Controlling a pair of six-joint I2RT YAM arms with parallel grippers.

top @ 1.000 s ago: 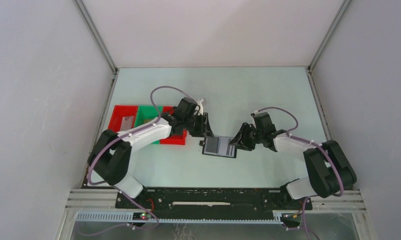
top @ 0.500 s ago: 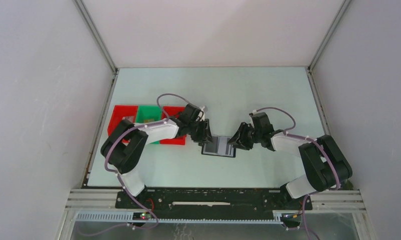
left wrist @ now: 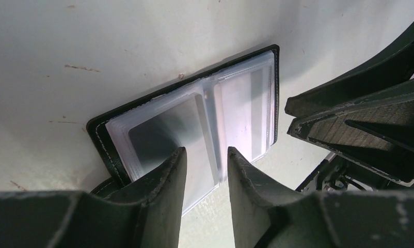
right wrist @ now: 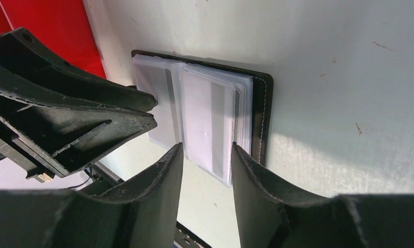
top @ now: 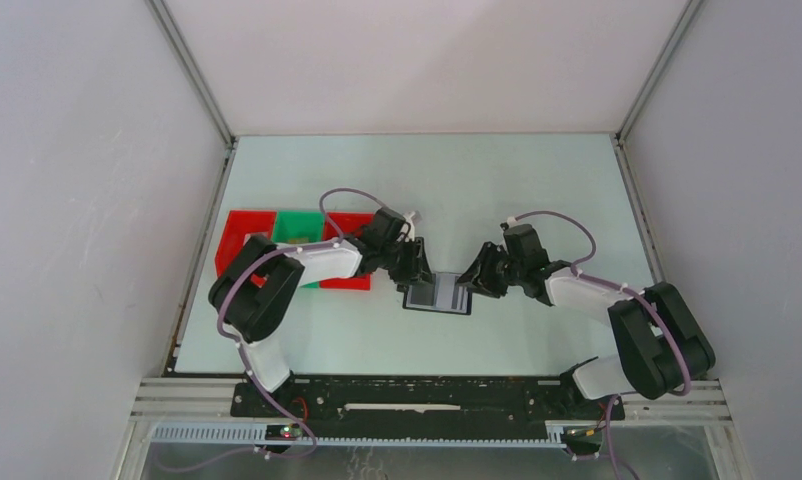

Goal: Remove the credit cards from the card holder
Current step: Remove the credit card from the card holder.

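Card holder (top: 438, 296) lies open and flat on the pale table (top: 457, 190), near the middle, between the two grippers. The left gripper (top: 414, 272) is at its left end and the right gripper (top: 467, 278) is at its right end, and both point down and inward to it, so their tips come close to each other above the holder. In the left wrist view the two dark fingers (left wrist: 166, 175) stand apart by a moderate gap, over the near edge of the left panel, and the clear sleeve is seen through this gap. Nothing is pinched between them, but I cannot tell if the tips touch the plastic. In the right wrist view it is the same: the jaws are partly open over the near edge of the right panel, a sleeve with a card shows between them, and no grip is visible. The holder has a black cover with light stitching along the rim, and inside is a stack of transparent plastic sleeves, folded in the middle. The credit cards (right wrist: 205, 119) are inside these sleeves; they look pale grey, and one has a darker stripe along its side. To the left of the holder, apart from it, stand a red tray (top: 245, 243) and a green tray (top: 297, 228) side by side.
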